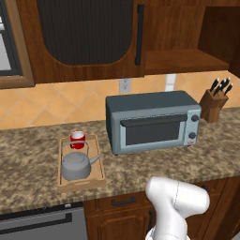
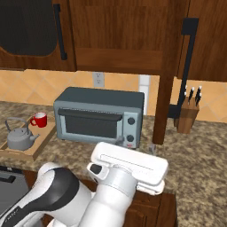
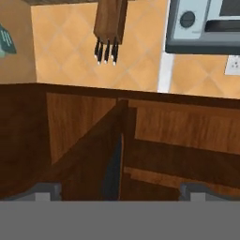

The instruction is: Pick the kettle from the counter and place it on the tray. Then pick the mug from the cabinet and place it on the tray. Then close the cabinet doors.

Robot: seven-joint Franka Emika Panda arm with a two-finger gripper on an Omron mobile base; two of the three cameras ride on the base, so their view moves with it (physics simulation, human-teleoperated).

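The grey kettle (image 1: 77, 165) (image 2: 17, 137) stands on the light wooden tray (image 1: 97, 177) (image 2: 41, 141) on the counter (image 1: 28, 154). The red mug (image 1: 78, 139) (image 2: 40, 119) sits on the same tray, behind the kettle. The cabinet's left door (image 1: 84, 33) (image 2: 26, 26) is shut, while its right door (image 2: 170, 75) (image 3: 93, 154) stands out open, edge-on, with its black bar handle (image 2: 188, 66). The cabinet shelf (image 1: 185, 61) (image 2: 119, 60) lies bare. My gripper (image 3: 121, 193) is open, nothing between its fingertips (image 3: 47, 191). In the hand view, which is upside down, it looks at the open door's edge.
A grey toaster oven (image 1: 152, 121) (image 2: 99, 116) (image 3: 206, 23) stands on the counter right of the tray. A knife block (image 1: 214, 103) (image 2: 187, 116) (image 3: 110, 23) sits at the far right against the tiled wall. My white arm (image 2: 128, 168) fills the foreground in front of the oven.
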